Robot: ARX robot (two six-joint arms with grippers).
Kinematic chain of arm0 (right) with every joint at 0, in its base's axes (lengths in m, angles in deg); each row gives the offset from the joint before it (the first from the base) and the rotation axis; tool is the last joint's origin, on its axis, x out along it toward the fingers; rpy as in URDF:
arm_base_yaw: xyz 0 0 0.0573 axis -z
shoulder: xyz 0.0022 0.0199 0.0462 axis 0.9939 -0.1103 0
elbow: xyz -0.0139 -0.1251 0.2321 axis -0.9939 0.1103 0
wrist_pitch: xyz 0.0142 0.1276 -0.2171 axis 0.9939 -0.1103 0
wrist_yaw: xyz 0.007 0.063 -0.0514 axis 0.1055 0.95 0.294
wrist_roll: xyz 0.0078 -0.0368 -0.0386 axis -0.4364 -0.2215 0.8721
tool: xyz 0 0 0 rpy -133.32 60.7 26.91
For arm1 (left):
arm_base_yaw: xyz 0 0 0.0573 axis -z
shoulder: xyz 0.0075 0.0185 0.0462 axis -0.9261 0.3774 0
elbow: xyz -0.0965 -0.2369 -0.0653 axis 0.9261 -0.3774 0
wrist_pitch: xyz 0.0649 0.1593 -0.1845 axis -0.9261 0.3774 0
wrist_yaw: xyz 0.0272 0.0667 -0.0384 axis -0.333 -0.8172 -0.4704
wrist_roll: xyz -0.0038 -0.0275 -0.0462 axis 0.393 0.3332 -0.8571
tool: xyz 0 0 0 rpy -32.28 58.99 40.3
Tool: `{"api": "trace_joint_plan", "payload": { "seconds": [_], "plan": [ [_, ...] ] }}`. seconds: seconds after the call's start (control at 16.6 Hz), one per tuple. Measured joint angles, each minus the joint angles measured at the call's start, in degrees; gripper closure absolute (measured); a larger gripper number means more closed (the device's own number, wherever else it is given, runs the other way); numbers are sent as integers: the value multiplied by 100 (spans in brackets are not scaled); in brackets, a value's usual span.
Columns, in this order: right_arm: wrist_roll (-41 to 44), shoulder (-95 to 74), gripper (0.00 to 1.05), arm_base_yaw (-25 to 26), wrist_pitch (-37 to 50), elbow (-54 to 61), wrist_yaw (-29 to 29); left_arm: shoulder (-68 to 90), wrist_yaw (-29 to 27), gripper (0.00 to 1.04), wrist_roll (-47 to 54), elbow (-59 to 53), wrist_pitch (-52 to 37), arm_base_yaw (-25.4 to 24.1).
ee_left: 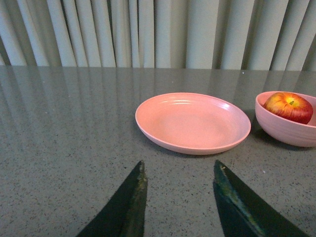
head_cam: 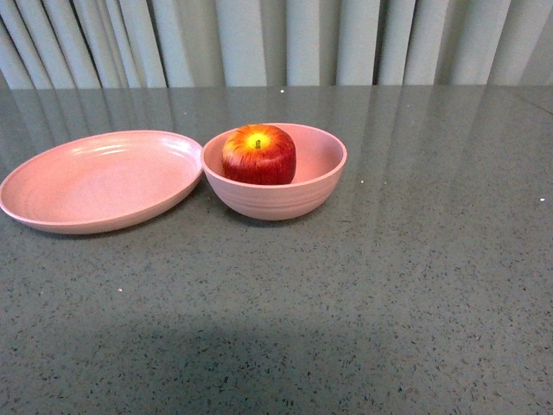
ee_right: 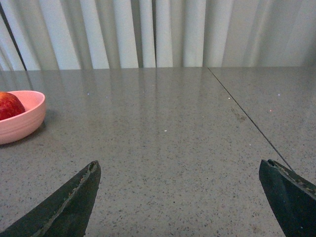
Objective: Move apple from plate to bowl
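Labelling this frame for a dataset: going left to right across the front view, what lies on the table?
plate → bowl, touching or nearly touching the plate's rim, with the apple inside it → bare table.

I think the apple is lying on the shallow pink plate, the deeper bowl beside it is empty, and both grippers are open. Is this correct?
Not quite. The apple sits in the bowl, and the plate is empty, as the front view shows. The left gripper and right gripper are indeed open.
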Motion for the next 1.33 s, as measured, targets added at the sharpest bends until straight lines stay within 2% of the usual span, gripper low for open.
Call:
{"api": "trace_joint_plan", "payload": {
  "seconds": [0.3, 1.33],
  "plan": [
    [0, 0, 7, 0, 0, 0, 0, 0, 2, 7, 0, 0, 0, 0],
    [0, 0, 7, 0, 0, 0, 0, 0, 0, 7, 15, 0, 0, 0]
  ]
}}
